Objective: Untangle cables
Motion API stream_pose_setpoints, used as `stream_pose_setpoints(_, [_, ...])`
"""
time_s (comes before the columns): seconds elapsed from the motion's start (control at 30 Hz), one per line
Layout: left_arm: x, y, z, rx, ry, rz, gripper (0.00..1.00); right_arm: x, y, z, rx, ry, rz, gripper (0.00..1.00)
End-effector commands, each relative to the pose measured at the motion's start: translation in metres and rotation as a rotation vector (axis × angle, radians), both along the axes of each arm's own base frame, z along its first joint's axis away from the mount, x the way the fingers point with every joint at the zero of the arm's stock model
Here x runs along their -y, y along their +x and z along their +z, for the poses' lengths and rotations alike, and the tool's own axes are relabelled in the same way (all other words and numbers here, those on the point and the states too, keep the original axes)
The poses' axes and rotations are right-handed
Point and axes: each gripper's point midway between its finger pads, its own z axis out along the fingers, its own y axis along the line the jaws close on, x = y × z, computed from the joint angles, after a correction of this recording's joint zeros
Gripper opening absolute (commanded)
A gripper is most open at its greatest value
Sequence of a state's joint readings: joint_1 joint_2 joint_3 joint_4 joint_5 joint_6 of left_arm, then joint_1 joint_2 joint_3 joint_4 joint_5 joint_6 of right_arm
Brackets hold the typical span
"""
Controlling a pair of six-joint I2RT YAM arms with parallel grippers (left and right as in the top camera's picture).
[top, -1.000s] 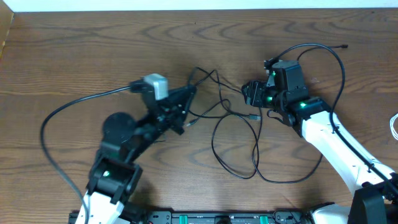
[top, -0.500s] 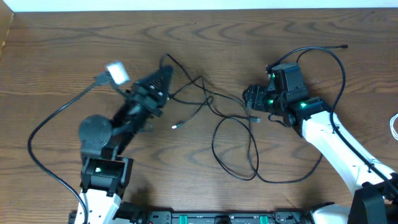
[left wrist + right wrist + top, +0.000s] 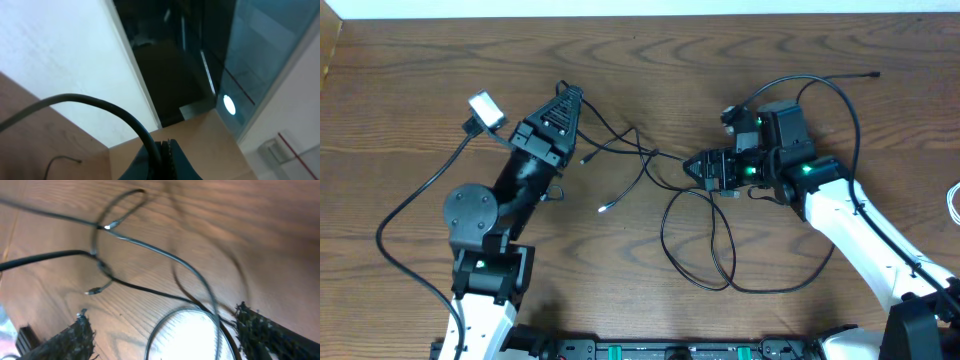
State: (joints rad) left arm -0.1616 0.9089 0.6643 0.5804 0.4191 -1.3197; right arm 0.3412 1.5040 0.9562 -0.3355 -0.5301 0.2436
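Thin black cables [image 3: 692, 236] lie tangled mid-table, with loops trailing toward the front and a loose plug end [image 3: 605, 207]. My left gripper [image 3: 563, 93] points at the far edge and is shut on one black cable [image 3: 107, 106], which runs from its tip down into the knot [image 3: 648, 154]. In the left wrist view that strand arcs out from between the closed fingers [image 3: 173, 161]. My right gripper [image 3: 698, 168] stands open just right of the knot. Its dark fingers [image 3: 74, 337] straddle cable loops [image 3: 194, 278] on the wood without gripping them.
A long black cable arcs behind the right arm to a plug [image 3: 875, 73] near the far edge. A white cable [image 3: 954, 202] shows at the right edge. The left arm's thick cord [image 3: 408, 188] and white connector [image 3: 485, 108] hang on the left.
My left gripper swung left and toward the far edge, dragging its cable and stretching the knot leftward. My right gripper opened wider and shifted left toward the knot.
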Motion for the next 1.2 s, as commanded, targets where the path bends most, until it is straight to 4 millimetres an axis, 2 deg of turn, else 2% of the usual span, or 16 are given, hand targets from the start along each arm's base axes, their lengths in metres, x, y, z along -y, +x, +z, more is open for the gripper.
stream_pose_setpoints(0.0, [0.005,0.005,-0.002,-0.045,-0.057,-0.023,0.08,-0.022,-0.012,0.006,0.103,0.010,0.180,0.89])
stream_pose_setpoints(0.07, [0.010,0.012,-0.011,-0.097,-0.091,-0.042,0.08,-0.036,-0.016,0.004,0.179,-0.022,0.265,0.81])
stream_pose_setpoints(0.13, [0.011,0.016,-0.018,-0.137,-0.123,-0.051,0.08,-0.042,-0.016,-0.003,0.207,-0.068,0.280,0.82])
stream_pose_setpoints(0.3, [0.012,0.022,-0.025,-0.214,-0.213,-0.067,0.08,-0.065,-0.021,-0.016,0.227,-0.091,0.326,0.96])
stream_pose_setpoints(0.43, [0.014,0.021,-0.025,-0.217,-0.218,-0.082,0.08,-0.080,-0.013,-0.016,0.295,-0.093,0.331,0.98])
stream_pose_setpoints(0.53, [0.019,0.018,-0.025,-0.219,-0.208,-0.116,0.08,-0.085,0.003,-0.008,0.378,-0.098,0.296,0.88])
stream_pose_setpoints(0.6, [0.021,0.016,-0.025,-0.220,-0.204,-0.129,0.08,-0.084,0.015,-0.001,0.432,-0.111,0.259,0.71])
stream_pose_setpoints(0.73, [0.023,0.015,-0.025,-0.221,-0.198,-0.147,0.08,-0.066,0.045,0.006,0.521,-0.212,0.113,0.10])
stream_pose_setpoints(0.77, [0.023,0.015,-0.026,-0.218,-0.192,-0.146,0.08,-0.060,0.050,0.007,0.528,-0.237,0.074,0.02])
stream_pose_setpoints(0.87, [0.023,0.015,-0.029,-0.186,-0.116,-0.127,0.08,-0.034,0.068,0.010,0.554,-0.340,-0.079,0.01])
stream_pose_setpoints(0.97, [0.023,0.017,-0.043,-0.153,0.035,-0.093,0.08,-0.006,0.080,0.024,0.601,-0.446,-0.217,0.01])
stream_pose_setpoints(1.07, [0.021,0.020,-0.077,-0.191,0.219,-0.060,0.08,0.025,0.083,0.056,0.666,-0.526,-0.372,0.01])
stream_pose_setpoints(1.1, [0.018,0.021,-0.091,-0.233,0.259,-0.044,0.08,0.031,0.083,0.067,0.684,-0.529,-0.402,0.01])
stream_pose_setpoints(1.13, [0.010,0.021,-0.118,-0.332,0.309,-0.005,0.08,0.034,0.077,0.087,0.711,-0.497,-0.421,0.01])
stream_pose_setpoints(1.17, [0.004,0.021,-0.131,-0.384,0.330,0.020,0.08,0.030,0.072,0.097,0.713,-0.449,-0.411,0.01])
